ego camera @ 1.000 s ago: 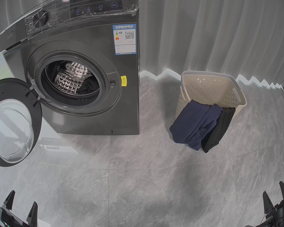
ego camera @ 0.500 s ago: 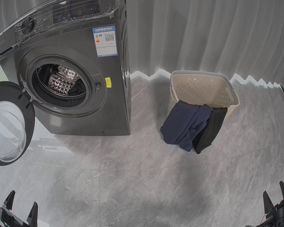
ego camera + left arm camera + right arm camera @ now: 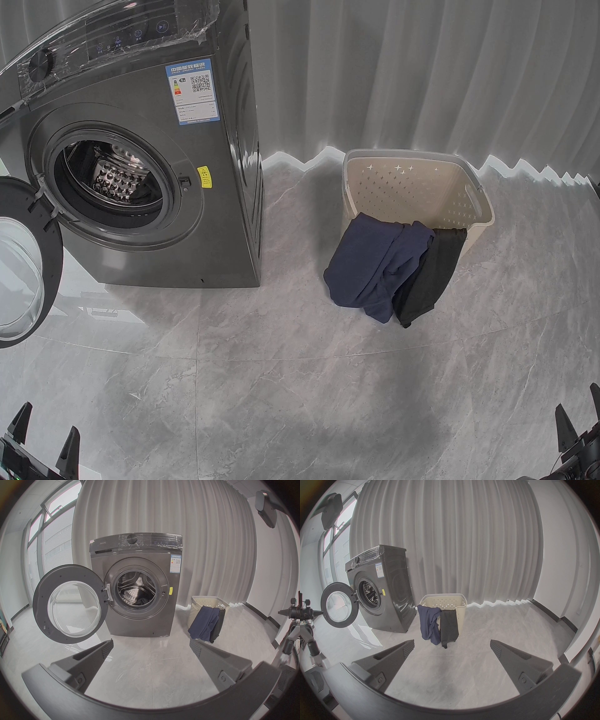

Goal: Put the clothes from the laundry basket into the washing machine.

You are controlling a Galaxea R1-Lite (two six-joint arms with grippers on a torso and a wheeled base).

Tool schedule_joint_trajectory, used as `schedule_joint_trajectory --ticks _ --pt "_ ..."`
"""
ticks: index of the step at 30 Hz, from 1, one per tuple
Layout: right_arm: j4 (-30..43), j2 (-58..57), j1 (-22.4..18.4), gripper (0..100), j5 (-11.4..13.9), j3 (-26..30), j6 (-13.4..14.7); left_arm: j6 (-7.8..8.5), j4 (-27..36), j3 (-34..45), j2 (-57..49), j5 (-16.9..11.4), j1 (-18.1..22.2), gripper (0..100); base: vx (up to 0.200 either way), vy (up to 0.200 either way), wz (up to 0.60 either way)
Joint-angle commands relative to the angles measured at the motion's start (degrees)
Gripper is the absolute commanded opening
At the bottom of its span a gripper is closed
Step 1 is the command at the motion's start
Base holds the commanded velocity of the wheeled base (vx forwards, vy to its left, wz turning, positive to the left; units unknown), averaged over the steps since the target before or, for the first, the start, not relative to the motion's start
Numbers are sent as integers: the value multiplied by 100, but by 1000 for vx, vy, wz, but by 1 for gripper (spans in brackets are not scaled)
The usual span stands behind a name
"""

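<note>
A beige laundry basket [image 3: 437,181] stands on the floor by the curtain, right of the washing machine [image 3: 206,219]. A navy garment [image 3: 369,262] and a black garment [image 3: 431,278] hang over its near rim down to the floor. The machine's round door [image 3: 25,275] is swung open to the left, and a dark item lies in the drum [image 3: 112,181]. My left gripper [image 3: 44,434] is open at the lower left, far from the basket. My right gripper [image 3: 578,415] is open at the lower right, nothing between its fingers. The basket [image 3: 447,603] and both garments lie straight ahead in the right wrist view.
Grey marble floor [image 3: 300,387] stretches between me and the basket. A white curtain [image 3: 406,75] runs along the back wall. The open door sticks out into the floor space on the left [image 3: 68,603].
The whole head view has shifted: machine and basket now sit further left in the picture, so the camera moved sideways to the right. Both grippers stay open in the same spots.
</note>
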Motion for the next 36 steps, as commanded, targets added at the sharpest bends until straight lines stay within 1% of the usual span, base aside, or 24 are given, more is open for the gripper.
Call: schedule_joint_trajectory --ticks 1,2,5,11,18,19,20,21,24,32,36 --pt "-1 -85 1 100 2 101 2 5 -2 101 -59 2 4 100 0 -200 0" --pt "-1 -85 1 100 2 101 2 22 -2 101 -59 2 4 100 0 -200 0" --pt "-1 -85 1 100 2 101 2 -13 -2 101 -59 11 4 100 0 -200 0" --pt "-1 -85 1 100 2 101 2 -13 -2 101 -59 2 4 100 0 -200 0" --pt "-1 -85 1 100 -6 101 2 -13 -2 101 -59 11 4 100 0 0 0" --pt "-1 -85 1 100 2 101 2 31 -2 101 -59 11 4 100 0 0 0" --pt "-1 -85 1 100 2 101 2 31 -2 101 -59 11 4 100 0 0 0" --pt "-1 -85 1 100 2 101 2 49 -2 101 -59 11 4 100 200 0 0" --pt "-1 -85 1 100 2 101 2 22 -2 101 -59 11 4 100 200 0 0" --pt "-1 -85 1 100 -6 101 2 31 -2 101 -59 2 4 100 200 0 0" --pt "-1 -85 1 100 2 101 2 40 -2 101 -59 2 4 100 0 0 0"
